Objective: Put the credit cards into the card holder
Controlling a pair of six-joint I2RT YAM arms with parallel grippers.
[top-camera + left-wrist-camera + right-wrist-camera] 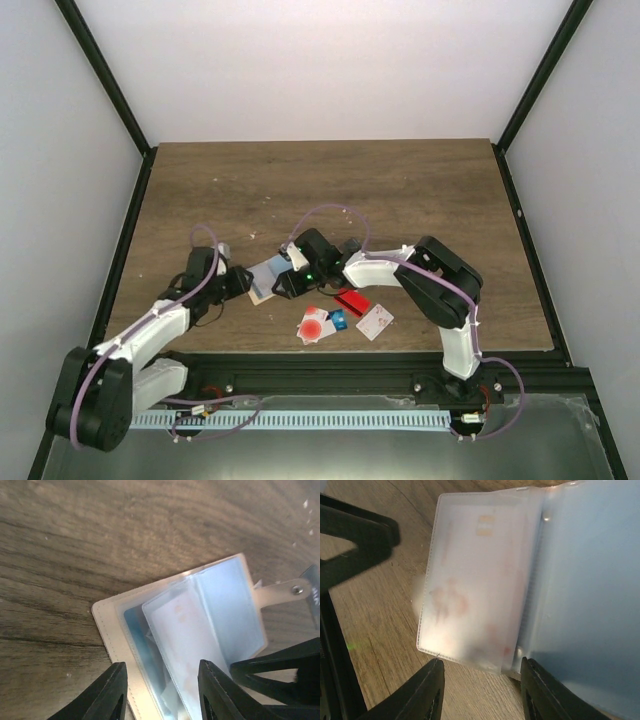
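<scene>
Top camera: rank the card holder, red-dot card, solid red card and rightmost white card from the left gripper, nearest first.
From the left gripper:
1. card holder, at its fingertips.
2. red-dot card, to its right, at the left end of the loose cards.
3. solid red card, further right.
4. white card, rightmost of the loose cards.

My top camera sits above and behind my bases, looking down and forward over the whole surface from well back. Each wrist camera looks steeply down from close above that surface, with my left fingers and right fingers framing the bottom edges. All three views share the card holder.
</scene>
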